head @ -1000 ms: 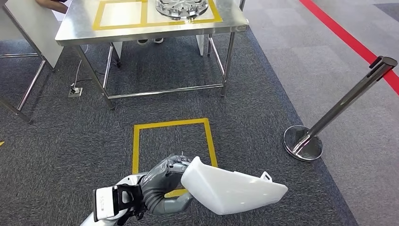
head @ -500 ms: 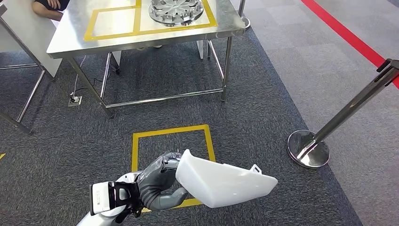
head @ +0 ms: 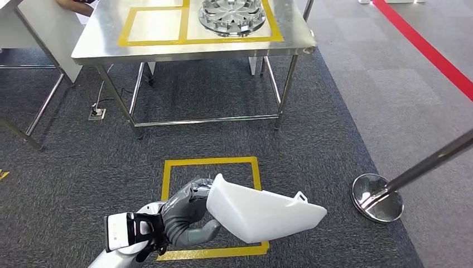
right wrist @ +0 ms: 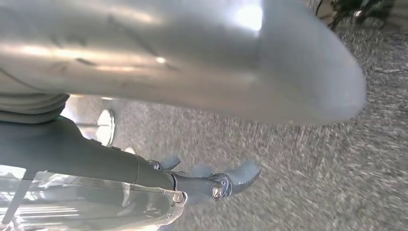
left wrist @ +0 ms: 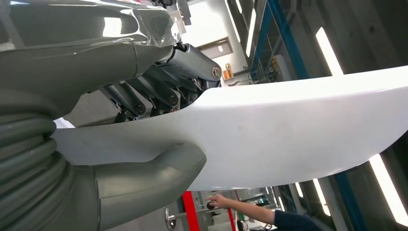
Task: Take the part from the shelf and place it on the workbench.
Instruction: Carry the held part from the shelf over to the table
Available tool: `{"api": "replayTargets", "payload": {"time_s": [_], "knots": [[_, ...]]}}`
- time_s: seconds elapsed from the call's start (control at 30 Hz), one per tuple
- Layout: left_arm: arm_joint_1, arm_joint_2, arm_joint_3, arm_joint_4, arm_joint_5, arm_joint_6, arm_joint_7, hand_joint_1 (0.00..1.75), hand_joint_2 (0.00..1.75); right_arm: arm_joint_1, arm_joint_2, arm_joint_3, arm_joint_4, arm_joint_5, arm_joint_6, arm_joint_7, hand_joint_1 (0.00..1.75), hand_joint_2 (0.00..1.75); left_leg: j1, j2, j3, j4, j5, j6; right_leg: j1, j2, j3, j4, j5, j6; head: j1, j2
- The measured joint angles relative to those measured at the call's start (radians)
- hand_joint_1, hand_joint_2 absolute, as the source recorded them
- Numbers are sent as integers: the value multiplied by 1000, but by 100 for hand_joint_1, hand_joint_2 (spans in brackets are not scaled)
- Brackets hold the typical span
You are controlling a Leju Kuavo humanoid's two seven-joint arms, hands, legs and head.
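Note:
My left hand [head: 187, 215] grips a white moulded plastic part [head: 262, 215] by one end, low in the head view, above a yellow floor square [head: 212, 162]. The left wrist view shows the thumb [left wrist: 144, 178] under the white part [left wrist: 288, 130] and the fingers [left wrist: 144, 96] over it. Ahead stands the steel workbench [head: 167, 50], marked with two yellow taped squares. The left square [head: 153, 25] is bare and a silver wheel cover [head: 232, 14] lies in the right one. My right hand [right wrist: 207, 180] hangs over the carpet, fingers extended, holding nothing.
A chrome stanchion with a round base [head: 377, 196] stands at the right. A red line [head: 429, 50] crosses the floor at far right. A person [head: 75, 4] sits behind the workbench's far left corner. A floor socket [head: 97, 113] lies by the left table leg.
The whole picture has shifted, so the camera has moved: the workbench now sits more to the right. My left hand still holds the white part the same way.

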Motion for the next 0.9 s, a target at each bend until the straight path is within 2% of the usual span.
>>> {"api": "replayTargets", "payload": {"time_s": [0.03, 0.07, 0.1, 0.13, 0.17, 0.2, 0.23, 0.27, 0.3, 0.33, 0.37, 0.4, 0.43, 0.47, 0.5, 0.53, 0.57, 0.6, 0.63, 0.7, 0.73, 0.77, 0.8, 0.9], "knots": [[1, 0, 0, 0, 0, -1, 0, 175, 175, 1, 0, 0, 0, 0, 0, 0, 0, 0, 0, -10, 5, 0, -5, 2, 0, 2, -47, 64, -12, 1, 0, 0], [3, 0, 0, 1, -1, -2, 0, 175, 175, 3, 0, 0, 0, 0, 0, 0, 0, 0, -1, -22, 11, 0, -11, 3, 0, 4, -85, 105, -8, 0, 0, 0], [5, 0, 0, 1, -1, -3, 0, 175, 175, 4, 0, 0, 0, 0, 0, 0, 0, 0, -1, -34, 20, 0, -18, 2, 0, 6, -105, 106, 17, -1, 0, 0], [5, 0, 0, 1, -2, -4, 0, 175, 175, 5, 0, 0, 0, 0, 0, 0, 0, 0, -1, -46, 31, 0, -25, 1, 0, 10, -106, 68, 62, -3, 0, 0], [6, 0, 0, 1, -3, -4, 0, 175, 175, 6, 0, 0, 0, 0, 0, 0, 0, 0, -1, -57, 42, 0, -33, -2, 0, 21, -92, 1, 115, -5, 1, 0], [7, -1, 0, 1, -3, -4, 0, 175, 175, 6, -1, 0, 0, 1, 0, 1, 0, 0, -2, -67, 50, 1, -42, -7, -2, 40, -74, -64, 156, -7, 1, 0], [8, -1, 0, 1, -5, -4, 1, 175, 175, 6, -2, 0, 0, 2, 0, 1, 0, 0, -2, -77, 55, 2, -48, -12, -3, 57, -57, -115, 181, -9, 1, 0], [9, -1, 0, 0, -6, -4, 1, 175, 175, 6, -2, 0, 0, 3, 0, 2, 0, 0, -1, -87, 56, 1, -53, -17, -3, 70, -46, -144, 189, -11, 1, 0], [11, 0, 0, -2, -8, -4, 1, 175, 175, 5, -2, 0, 0, 4, 0, 3, 0, 0, 0, -97, 55, 0, -55, -24, -1, 75, -42, -152, 184, -14, 1, 0], [12, 0, 0, -4, -9, -4, 2, 175, 175, 3, -3, 0, 0, 4, 0, 4, 0, 0, 2, -107, 56, -3, -56, -29, -1, 68, -38, -156, 182, -18, 0, 0], [13, 0, 1, -6, -9, -4, 2, 175, 175, 2, -2, 1, 0, 4, -1, 4, 0, 0, 3, -106, 55, -4, -58, -35, -2, 59, -34, -159, 181, -24, 1, 0], [14, 0, 2, -10, -9, -4, 2, 175, 175, 0, -3, 1, 0, 4, -1, 3, 0, 0, 2, -91, 52, 5, -64, -41, -3, 52, -27, -162, 178, -30, -3, 0], [14, 0, 2, -12, -9, -4, 2, 175, 175, 0, -3, 2, 0, 3, -2, 3, 0, 0, 1, -67, 40, 31, -78, -48, -6, 44, -20, -166, 175, -37, -6, 0], [14, 0, 3, -15, -9, -4, 2, 175, 175, 0, -3, 2, 0, 1, -3, 3, 0, 0, 1, -36, 15, 79, -100, -53, -6, 36, -12, -168, 170, -42, -10, 0], [14, 1, 3, -16, -9, -4, 2, 175, 175, 0, -4, 2, 0, -1, -4, 3, 0, 0, 2, -11, -23, 145, -125, -58, -6, 28, -6, -168, 165, -46, -14, 0], [16, 1, 3, -16, -10, -4, 3, 175, 175, 1, -4, 1, 0, -3, -5, 3, 0, 0, 5, 1, -65, 213, -145, -62, -5, 21, -2, -168, 161, -48, -14, 0], [18, 2, 3, -16, -11, -4, 3, 175, 175, 1, -4, 1, 0, -5, -7, 3, 0, 0, 7, 6, -100, 261, -152, -64, -5, 15, 2, -168, 156, -48, -14, 0], [19, 2, 4, -16, -11, -4, 4, 175, 175, 1, -4, 1, 0, -5, -8, 4, 0, 0, 8, 8, -118, 276, -140, -65, -5, 11, 8, -168, 151, -48, -14, 0], [19, 3, 4, -16, -12, -4, 4, 175, 175, 0, -3, 1, 0, -5, -8, 4, 0, 0, 9, 8, -113, 247, -107, -63, -5, 8, 15, -168, 146, -47, -14, 0], [19, 3, 4, -16, -12, -4, 5, 175, 175, 0, -2, 1, 0, -6, -10, 4, 0, 0, 6, 12, -58, 115, -26, -54, -4, 6, 30, -169, 135, -43, -14, 0], [18, 3, 4, -17, -12, -4, 6, 175, 175, -1, -1, 1, 0, -6, -10, 4, 0, 0, 3, 14, -29, 53, -1, -49, -3, 6, 36, -169, 129, -39, -13, 0], [18, 3, 5, -17, -12, -4, 6, 175, 175, -1, -1, 1, 0, -6, -10, 4, 0, 0, 0, 17, -10, 15, 9, -43, -2, 6, 38, -170, 126, -34, -13, 0], [17, 3, 5, -18, -12, -4, 6, 175, 175, -1, 0, 1, 0, -6, -10, 4, 0, 0, -3, 18, -2, 1, 5, -39, -1, 6, 39, -173, 124, -29, -13, 0], [17, 3, 5, -19, -12, -3, 7, 175, 175, -1, 1, 1, 0, -5, -11, 4, 0, 0, 0, 12, 11, -15, 4, -26, -1, 2, 47, -180, 118, -13, -12, 0]]}}
